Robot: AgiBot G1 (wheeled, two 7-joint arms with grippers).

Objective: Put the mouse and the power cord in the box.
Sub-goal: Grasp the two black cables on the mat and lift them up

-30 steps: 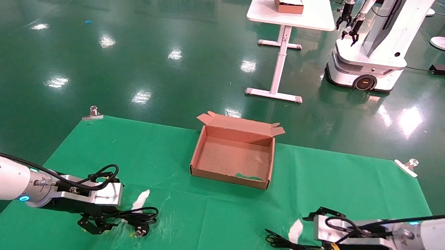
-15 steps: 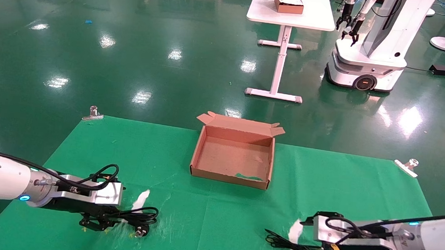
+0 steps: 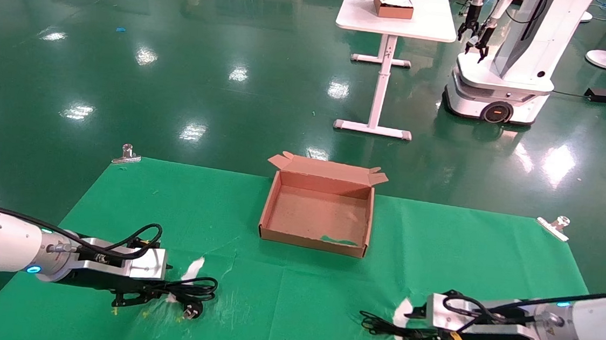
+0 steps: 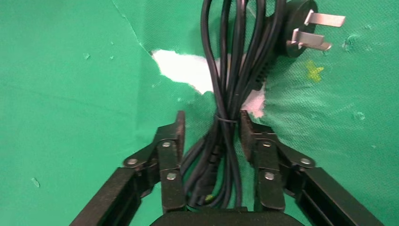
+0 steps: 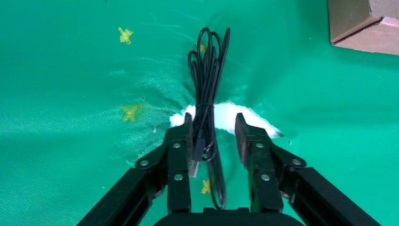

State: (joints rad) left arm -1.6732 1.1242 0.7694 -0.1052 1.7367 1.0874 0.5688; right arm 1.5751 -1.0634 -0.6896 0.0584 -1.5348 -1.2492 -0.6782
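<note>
The power cord [image 3: 193,291] lies bundled on the green cloth at the front left, its pronged plug [image 4: 306,28] pointing to the front. My left gripper [image 3: 155,294] [image 4: 211,120] is low on the cloth and open, its fingers straddling the cord's tied middle with a gap on one side only. At the front right lies a thin black cable bundle [image 3: 377,324] [image 5: 207,70] with a small flat connector; the mouse itself is hidden. My right gripper [image 3: 414,338] [image 5: 214,122] is open around this cable, which rests against one finger. The box [image 3: 319,241] [image 5: 362,23] stands empty at the cloth's centre back.
White tears show in the cloth near each gripper [image 3: 192,269] [image 3: 404,310]. Metal clips [image 3: 127,153] [image 3: 555,225] hold the cloth's far corners. Beyond, on the green floor, stand a white table [image 3: 428,23] with a small brown box [image 3: 392,4] and another robot [image 3: 505,72].
Both grippers have stayed low around their bundles, and their fingers have narrowed. The thin cable has shifted slightly.
</note>
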